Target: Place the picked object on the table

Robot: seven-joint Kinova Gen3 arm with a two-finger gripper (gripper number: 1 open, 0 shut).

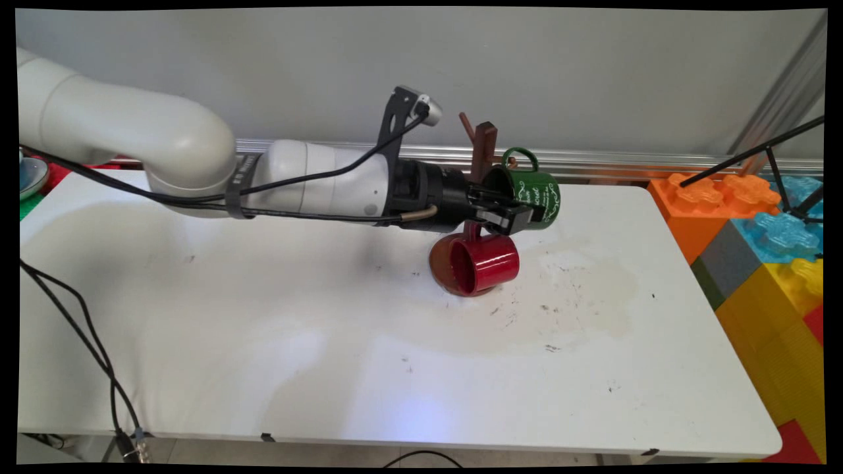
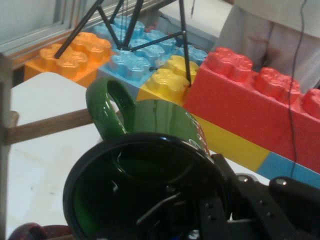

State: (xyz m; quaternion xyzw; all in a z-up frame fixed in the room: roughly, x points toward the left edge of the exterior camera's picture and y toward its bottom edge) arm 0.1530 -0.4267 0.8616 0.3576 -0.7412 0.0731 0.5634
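The green mug [image 1: 530, 196] is held off the surface [image 1: 329, 342], tipped on its side with its mouth turned back toward the arm and its handle [image 1: 520, 157] uppermost, right beside the upper pegs of the brown mug tree [image 1: 483, 148]. The black end effector [image 1: 510, 216] is clamped on the mug at its rim: in the hand view one finger [image 2: 220, 200] lies against the outside of the wall [image 2: 165, 120] at the lower right of the dark opening, and the other appears to reach inside, though that part is too dark to be sure. The mug looks glazed ceramic, so I judge it stiff, fairly heavy for its size, smooth enough to slip and likely to chip if knocked against the wood. A pinch across the rim wall, as here, gives a firm hold but lets the body hang out to one side, so it could twist in the grip; the handle loop stays free that way. In the hand view a wooden peg [image 2: 47, 126] runs in from the left and ends just beside the handle [image 2: 107, 110]; I cannot tell whether they touch. Below, a red mug [image 1: 484, 263] hangs on its side on a lower peg, just above the tree's round base [image 1: 440, 266], close under the end effector. Large coloured toy bricks [image 1: 757, 230] are stacked past the surface's right end.
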